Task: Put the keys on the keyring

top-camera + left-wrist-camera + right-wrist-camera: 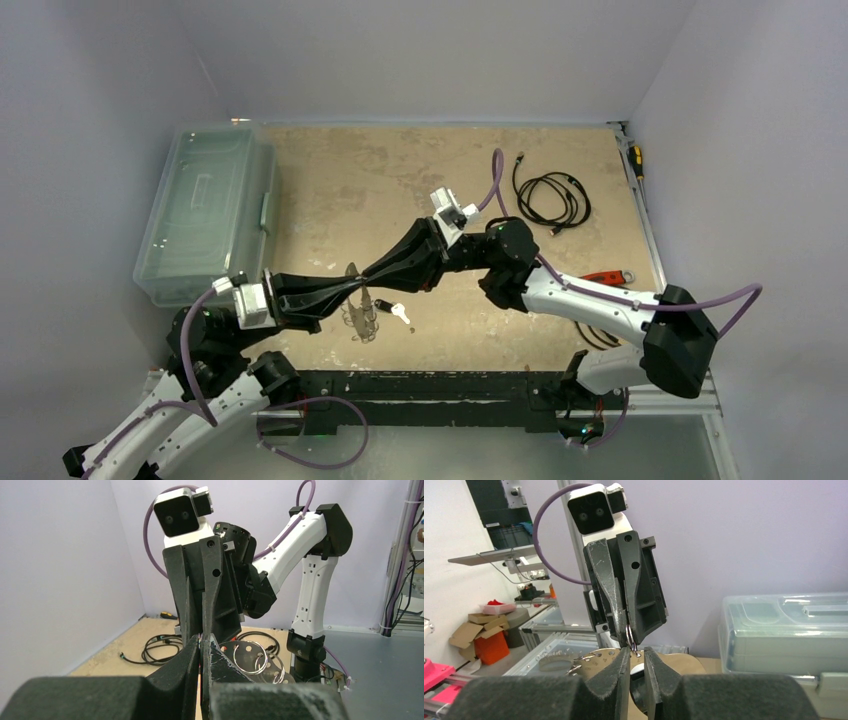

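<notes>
Both arms meet tip to tip over the near middle of the table (420, 170). The left gripper (352, 290) reaches in from the left with its jaws pressed tight together, and the right wrist view shows a small wire loop of the keyring (630, 637) pinched at its tips. The rest of the keyring (360, 316) hangs below that pinch, a pale, flat metal piece with holes and a couple of thin rings, dangling high above the tabletop. The right gripper (368, 283) comes in from the opposite side, nose to nose with the left. Its fingers (616, 672) stand a narrow slit apart, and the loop's lower end sits right in that slit; whether the pads actually touch the wire I can't quite make out. Both keys lie on the table just right of the hanging keyring: the black-headed key (384, 306) is nearer the ring, with the silver key (402, 316) beside it, neither one threaded on. Further back a coiled black cable (550, 200) rests near the far right, a red-handled wrench (606, 277) peeks out behind the right arm, and a clear lidded bin (205, 210) sits at the left edge.
</notes>
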`<state>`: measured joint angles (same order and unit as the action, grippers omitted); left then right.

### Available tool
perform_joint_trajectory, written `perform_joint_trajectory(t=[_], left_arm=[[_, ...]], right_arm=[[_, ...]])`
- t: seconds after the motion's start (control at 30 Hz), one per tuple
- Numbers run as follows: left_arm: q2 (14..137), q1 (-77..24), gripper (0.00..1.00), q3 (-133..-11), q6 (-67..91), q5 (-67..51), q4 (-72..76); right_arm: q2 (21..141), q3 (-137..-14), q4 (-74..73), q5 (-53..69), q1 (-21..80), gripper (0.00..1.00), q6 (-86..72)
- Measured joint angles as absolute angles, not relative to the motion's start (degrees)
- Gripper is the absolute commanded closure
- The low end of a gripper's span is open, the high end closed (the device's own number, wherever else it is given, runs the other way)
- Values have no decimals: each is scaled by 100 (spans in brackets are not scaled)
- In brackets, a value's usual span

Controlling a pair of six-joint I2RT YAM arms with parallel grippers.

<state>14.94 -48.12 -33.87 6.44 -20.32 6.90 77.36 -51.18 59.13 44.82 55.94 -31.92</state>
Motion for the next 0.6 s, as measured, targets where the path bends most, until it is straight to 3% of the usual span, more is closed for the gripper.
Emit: perform_joint_trajectory(t=[0.13,0.23,0.47,0.6], left_arm=[[1485,-4812,100,-3406,644,-2078,856],[1485,-4807,100,-3413,644,-2078,884],[1487,-4801,100,-3413,642,-2069,869],[1487,-4799,59,-3417,613,-2010,792]], right_arm=[[7778,-5249,5854,4471,5710,85,-3157],[7778,-5262,5846,4458,5747,100,-3151],[7784,-5262,5780,4405,5789,100,-3076],[7614,-5262,5297,4230,5830,100,-2718]])
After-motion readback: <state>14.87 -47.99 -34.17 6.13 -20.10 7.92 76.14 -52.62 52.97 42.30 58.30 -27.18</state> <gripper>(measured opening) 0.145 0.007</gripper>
